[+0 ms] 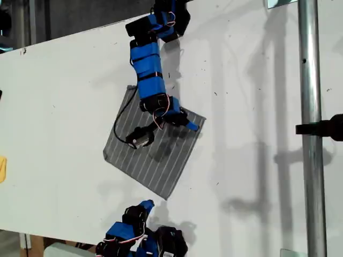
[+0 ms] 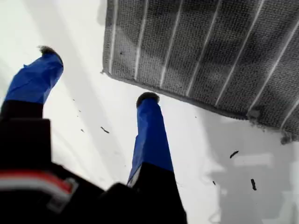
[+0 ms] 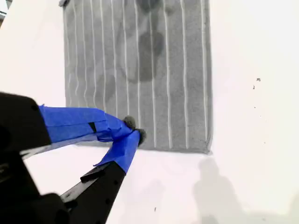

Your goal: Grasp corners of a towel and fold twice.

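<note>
The grey white-striped towel [image 1: 140, 167] lies flat and turned like a diamond on the white table [image 1: 257, 80]. My second gripper [image 1: 192, 126] reaches in from the exterior view's bottom. It hangs shut above the towel [image 3: 177, 70], near one hem and near its bottom corner in the exterior view. Its fingertips [image 3: 138, 136] meet with no cloth lifted between them. My first gripper [image 1: 142, 208] comes from the exterior view's top and stands open [image 2: 98, 74] low over bare table. A towel corner [image 2: 106, 71] lies just beyond its fingers, which do not touch the towel [image 2: 210, 56].
A metal pole [image 1: 310, 160] with a black clamp [image 1: 321, 128] runs down the exterior view's right. A yellow object [image 1: 2, 168] shows at that view's left edge. The table's far edge slants across its upper left. Arm shadows fall on the towel.
</note>
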`<action>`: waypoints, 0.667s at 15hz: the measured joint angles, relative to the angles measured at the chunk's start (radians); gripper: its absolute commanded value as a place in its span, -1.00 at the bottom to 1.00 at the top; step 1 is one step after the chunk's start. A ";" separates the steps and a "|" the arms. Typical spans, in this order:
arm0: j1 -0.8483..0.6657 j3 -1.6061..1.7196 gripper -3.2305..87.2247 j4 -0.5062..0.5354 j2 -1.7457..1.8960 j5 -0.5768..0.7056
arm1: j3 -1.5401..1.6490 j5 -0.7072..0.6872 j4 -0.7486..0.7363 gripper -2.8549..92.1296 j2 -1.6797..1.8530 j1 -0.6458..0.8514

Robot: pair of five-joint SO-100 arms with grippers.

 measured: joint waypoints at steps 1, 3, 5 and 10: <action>-0.005 0.006 -0.99 0.000 0.000 0.000 | 0.000 -0.002 -0.002 -0.21 -0.044 -0.002; -0.008 0.014 -0.99 0.000 0.000 0.000 | 0.000 -0.002 -0.012 -0.26 -0.112 -0.002; -0.006 0.018 -0.99 0.000 0.000 -0.008 | 0.000 0.002 -0.032 -0.27 -0.141 -0.002; -0.005 0.051 -0.99 -0.006 0.008 -0.028 | 0.000 0.002 -0.086 -0.34 -0.181 -0.002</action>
